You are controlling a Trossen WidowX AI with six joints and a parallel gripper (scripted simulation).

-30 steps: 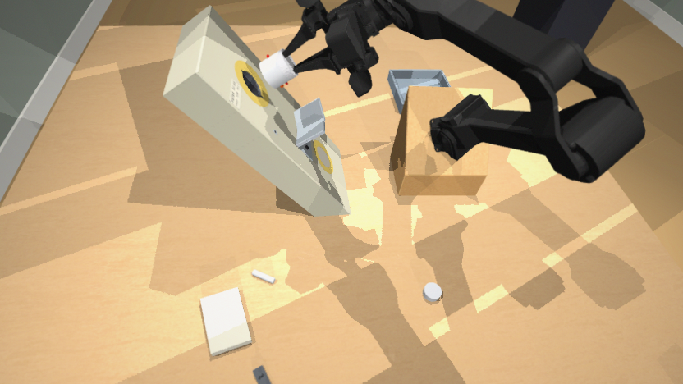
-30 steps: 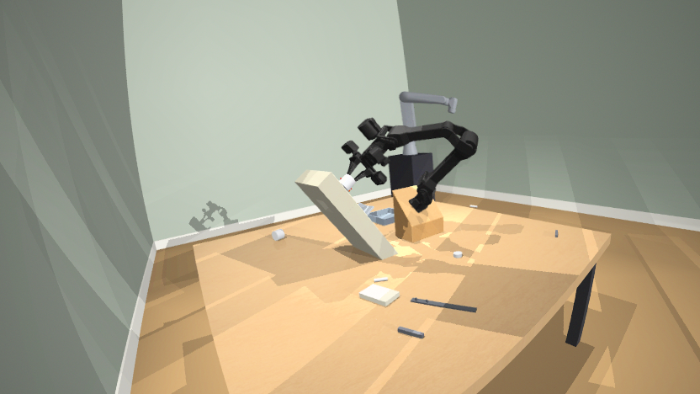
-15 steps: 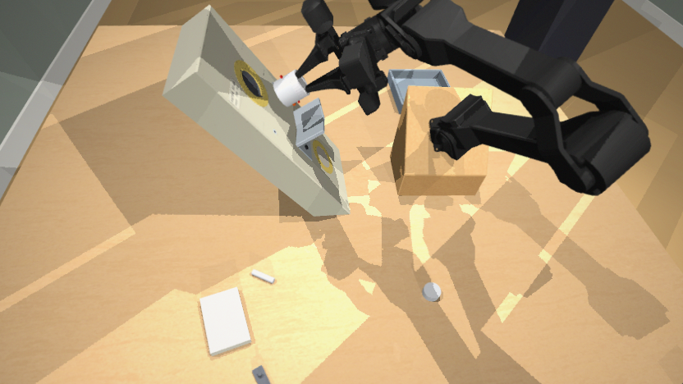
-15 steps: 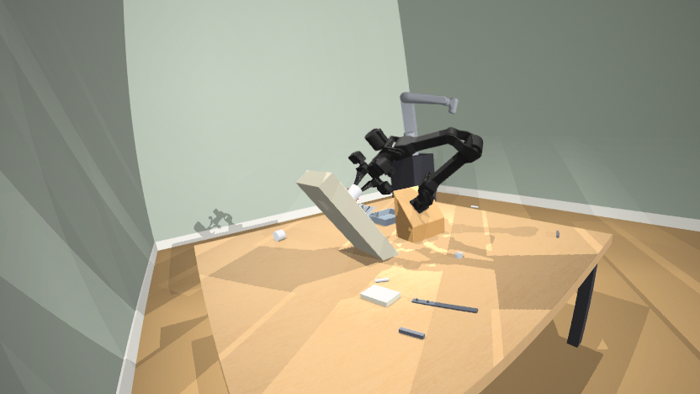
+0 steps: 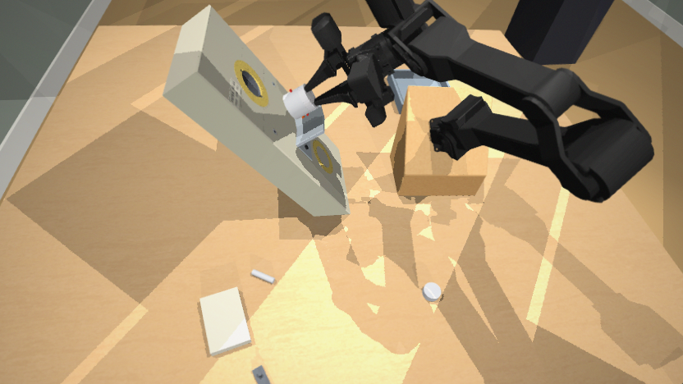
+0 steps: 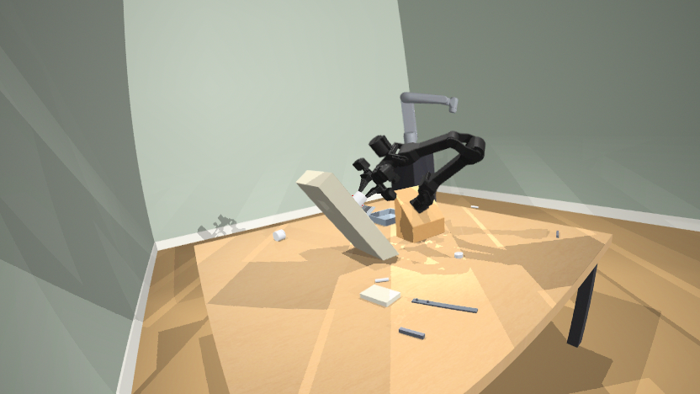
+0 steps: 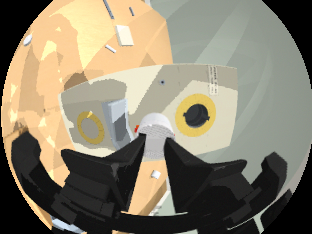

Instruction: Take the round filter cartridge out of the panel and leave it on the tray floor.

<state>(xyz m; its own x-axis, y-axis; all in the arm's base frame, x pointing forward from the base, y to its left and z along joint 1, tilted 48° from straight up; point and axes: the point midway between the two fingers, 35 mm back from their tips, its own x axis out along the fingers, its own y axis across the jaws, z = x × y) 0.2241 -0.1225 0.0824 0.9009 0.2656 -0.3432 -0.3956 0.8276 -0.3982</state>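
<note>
The white filter cartridge [image 5: 298,101] [image 6: 358,199] [image 7: 155,122], with small red marks on its side, is out of the panel. My gripper [image 5: 311,96] [image 6: 363,194] [image 7: 155,139] is shut on its face end and holds it in the air in front of the sloping service panel [image 5: 248,138] [image 6: 337,215] [image 7: 150,75]. The upper yellow ring [image 5: 260,99] [image 7: 181,115] surrounds an empty dark hole. The cartridge is near the raised grey-blue flap [image 5: 310,130] [image 7: 119,120]; contact cannot be told. The blue-grey tray [image 5: 397,95] [image 6: 386,221] stands at the back, partly hidden behind an orange block in the top view.
The orange block [image 5: 434,143] [image 6: 426,227] stands beside the tray, under the arm. A lower yellow ring [image 5: 330,164] is below the flap. A white slab [image 5: 224,322] [image 6: 380,295], a white rod [image 5: 263,276], a short white cylinder [image 5: 431,291] and dark bars [image 6: 444,306] lie on the table.
</note>
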